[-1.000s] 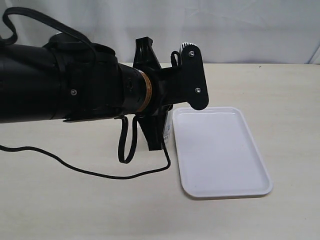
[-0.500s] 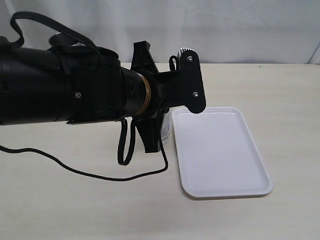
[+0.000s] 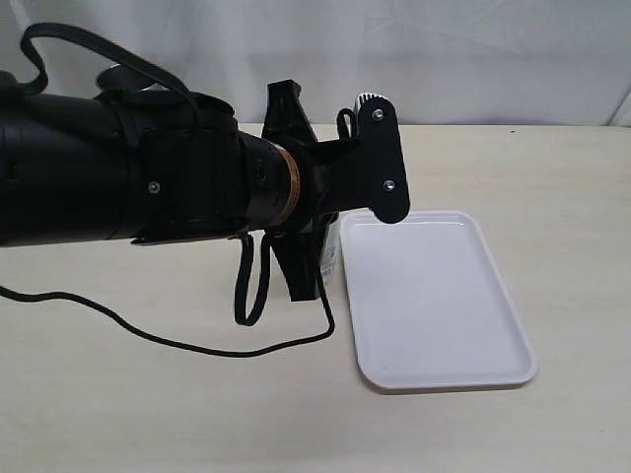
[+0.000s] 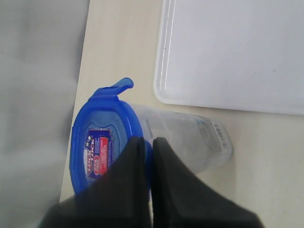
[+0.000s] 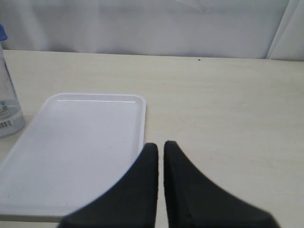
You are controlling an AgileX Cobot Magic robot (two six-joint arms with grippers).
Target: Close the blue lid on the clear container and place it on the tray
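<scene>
Robot lab bench: a white curtain (image 3: 473, 49) is hanging behind a plain beige table (image 3: 148, 414), a black cable (image 3: 246, 353) is trailing across it.

Exterior view: your lens sits above near side of table (image 3: 148, 414), tilted down, facing white backdrop (image 3: 473, 59). Left arm (image 3: 118, 168) is very near lens and blocks left half.
Left wrist view: close, looks steeply down onto blue lid (image 4: 92, 123) and clear container (image 4: 190, 137).
Right wrist view: low, farther back, looks across table toward backdrop.
All three share tray (image 3: 434, 296). Both wrist views share clear container; exterior gives you only a sliver behind arm.
</scene>
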